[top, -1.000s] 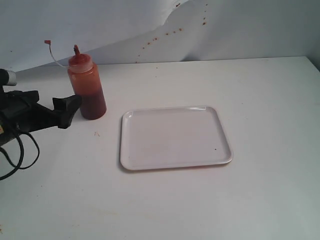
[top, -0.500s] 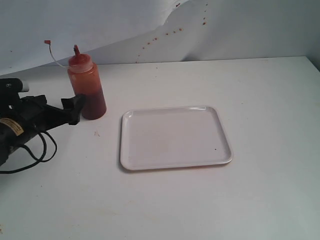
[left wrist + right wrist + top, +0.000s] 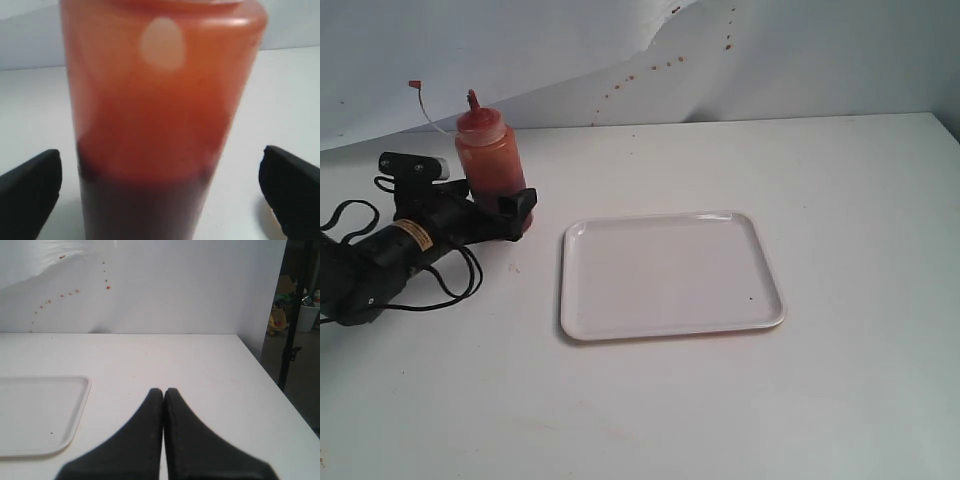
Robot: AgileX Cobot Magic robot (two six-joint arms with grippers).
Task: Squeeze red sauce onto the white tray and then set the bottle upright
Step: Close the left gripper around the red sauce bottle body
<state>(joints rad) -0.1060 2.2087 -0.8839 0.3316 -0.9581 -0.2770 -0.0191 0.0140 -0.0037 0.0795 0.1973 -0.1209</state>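
White table (image 3: 840, 180), left claw (image 3: 160, 200) now advanced, spread wide around upright bottle (image 3: 490, 150), right claw (image 3: 164, 392) clenched

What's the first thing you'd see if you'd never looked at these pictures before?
The red-orange bottle stands upright at the back left of the table, the brightest thing there. The black left gripper is open around its lower part, one finger on each side, gaps showing. Right of it in the exterior view lies the white tray, with no sauce on it.

bottle (image 3: 492, 165) upright on table (image 3: 840, 200), left of tray (image 3: 670, 275)
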